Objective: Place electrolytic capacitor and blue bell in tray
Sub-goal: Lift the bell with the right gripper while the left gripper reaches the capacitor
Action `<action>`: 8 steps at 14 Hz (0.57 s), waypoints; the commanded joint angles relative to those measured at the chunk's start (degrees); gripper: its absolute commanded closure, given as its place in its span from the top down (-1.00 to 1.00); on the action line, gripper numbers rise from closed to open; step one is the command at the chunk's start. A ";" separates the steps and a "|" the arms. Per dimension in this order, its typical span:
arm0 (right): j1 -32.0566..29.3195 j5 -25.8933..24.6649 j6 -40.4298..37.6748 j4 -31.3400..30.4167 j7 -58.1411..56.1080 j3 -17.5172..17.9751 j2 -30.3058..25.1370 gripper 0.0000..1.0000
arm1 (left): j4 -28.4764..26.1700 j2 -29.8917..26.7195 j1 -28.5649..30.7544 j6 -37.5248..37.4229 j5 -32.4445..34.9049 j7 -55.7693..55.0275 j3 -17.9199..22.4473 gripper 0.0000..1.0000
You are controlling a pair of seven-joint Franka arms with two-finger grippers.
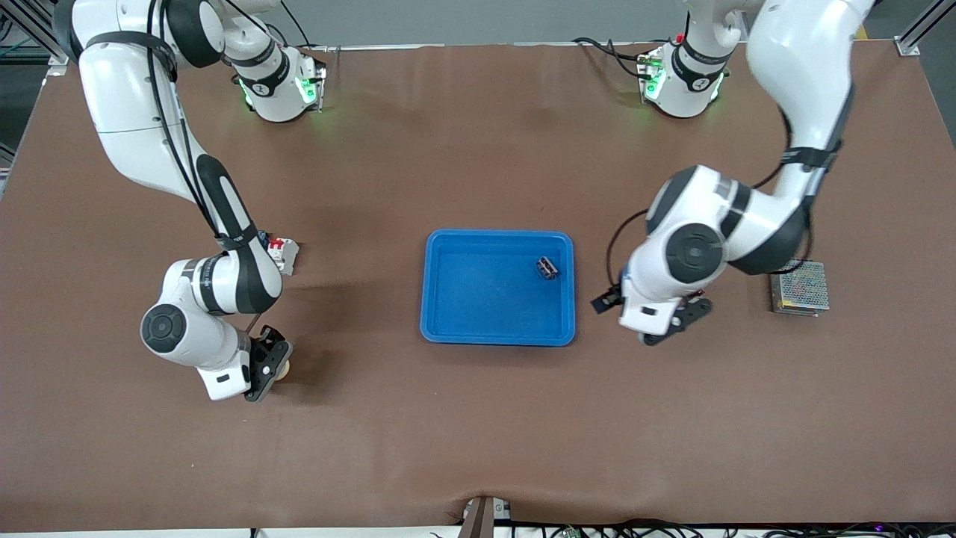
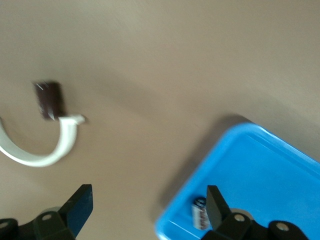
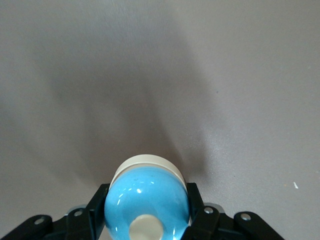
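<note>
The blue bell [image 3: 147, 197], glossy with a pale base and a pale button on top, sits between the fingers [image 3: 196, 202] of my right gripper [image 3: 146, 207], which is shut on it. In the front view that gripper [image 1: 270, 366] is low over the table toward the right arm's end. The electrolytic capacitor [image 1: 547, 267], small and dark, lies in the blue tray [image 1: 478, 299] near its corner toward the left arm's end. My left gripper [image 1: 676, 317] hangs open and empty beside that end of the tray. Its wrist view shows the gripper [image 2: 148, 207], the tray corner [image 2: 270, 165] and the capacitor [image 2: 199, 212].
A small red-and-white part [image 1: 284, 252] lies by the right arm's forearm. A metal mesh box [image 1: 801, 287] lies toward the left arm's end of the table. A white C-shaped piece with a dark block by its end lies on the table in the left wrist view.
</note>
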 commanded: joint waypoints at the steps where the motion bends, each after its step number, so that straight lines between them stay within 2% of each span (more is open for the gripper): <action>1: 0.10 1.70 -6.20 4.40 2.25 0.56 -0.32 -0.02 | -4.01 -3.82 4.91 -0.75 0.97 8.04 -0.30 1.00; 3: 1.24 1.88 -11.73 6.34 10.31 0.82 -1.29 -0.02 | -6.38 -5.05 9.65 -0.66 1.06 13.94 -0.30 1.00; 6: 5.19 1.79 -15.26 6.35 24.11 0.74 -4.45 -0.02 | -10.16 -5.50 14.94 1.00 4.57 16.24 -0.73 1.00; 8: 7.03 1.79 -18.25 6.35 32.90 0.82 -6.47 -0.02 | -15.15 -7.16 17.22 5.55 4.49 16.16 -0.73 1.00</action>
